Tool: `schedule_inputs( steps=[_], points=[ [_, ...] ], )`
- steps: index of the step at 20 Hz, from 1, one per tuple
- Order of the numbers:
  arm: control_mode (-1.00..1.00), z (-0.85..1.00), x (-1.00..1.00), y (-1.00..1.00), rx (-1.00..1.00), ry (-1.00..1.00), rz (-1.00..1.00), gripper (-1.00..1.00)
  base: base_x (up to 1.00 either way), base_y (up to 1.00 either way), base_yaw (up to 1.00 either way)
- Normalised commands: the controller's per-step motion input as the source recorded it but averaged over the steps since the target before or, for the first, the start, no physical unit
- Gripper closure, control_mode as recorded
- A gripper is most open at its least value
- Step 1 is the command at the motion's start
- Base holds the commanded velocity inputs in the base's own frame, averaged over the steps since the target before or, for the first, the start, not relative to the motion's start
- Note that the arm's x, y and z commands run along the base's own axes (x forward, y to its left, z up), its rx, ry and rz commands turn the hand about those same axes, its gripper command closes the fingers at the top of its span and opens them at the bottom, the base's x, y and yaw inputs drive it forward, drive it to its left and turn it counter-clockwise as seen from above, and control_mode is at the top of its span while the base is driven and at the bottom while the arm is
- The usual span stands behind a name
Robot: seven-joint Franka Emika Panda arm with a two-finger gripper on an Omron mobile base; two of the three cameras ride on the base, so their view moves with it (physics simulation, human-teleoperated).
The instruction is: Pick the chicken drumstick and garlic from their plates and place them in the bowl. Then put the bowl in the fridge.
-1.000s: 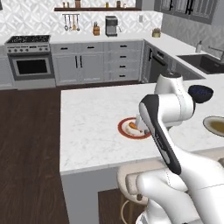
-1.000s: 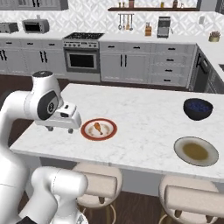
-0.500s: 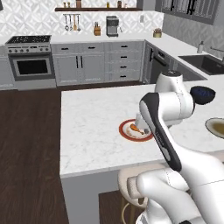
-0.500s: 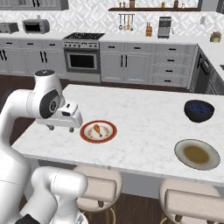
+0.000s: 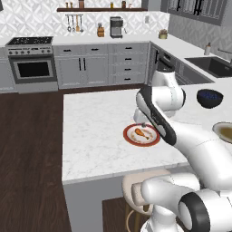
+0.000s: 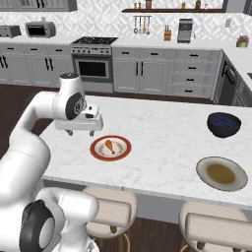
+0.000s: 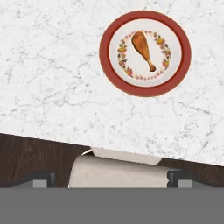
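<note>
I see the chicken drumstick (image 7: 143,50) lying on the red-rimmed plate (image 7: 109,65) on the bench (image 7: 52,78); my hand (image 6: 79,133) hovers beside it, fingers spread.

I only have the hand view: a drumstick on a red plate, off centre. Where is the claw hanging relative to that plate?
Observer: The claw hangs over bare counter beside the red plate, not above the drumstick.
Operator: Any other plate on that counter?
Observer: Yes, a grey plate with a brown centre lies far along the counter, near the edge with the stools.
Operator: Anything close to it?
Observer: A dark blue bowl stands just behind the grey plate, apart from it.
</note>
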Motion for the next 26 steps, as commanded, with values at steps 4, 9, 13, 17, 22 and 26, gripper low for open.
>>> schedule_inputs(
  steps=[4, 9, 13, 17, 22, 26],
  points=[
    [-1.00, -0.49, 1.00, -0.43, -0.06, 0.07, 0.15, -1.00, 0.00, 0.00, 0.00],
    [-1.00, -0.78, 0.84, -0.19, -0.16, 0.22, 0.05, -1.00, 0.00, 0.00, 0.00],
    [-1.00, -0.35, 0.69, -0.22, 0.00, -0.02, 0.02, -1.00, 0.00, 0.00, 0.00],
    [-1.00, -0.49, 0.77, -0.08, 0.00, 0.01, 0.00, -1.00, 0.00, 0.00, 0.00],
    [-1.00, -0.62, 0.43, 0.00, 0.00, 0.00, 0.03, -1.00, 0.00, 0.00, 0.00],
    [-1.00, -0.66, 0.33, -0.07, 0.00, -0.01, 0.10, -1.00, 0.00, 0.00, 0.00]
  ],
)
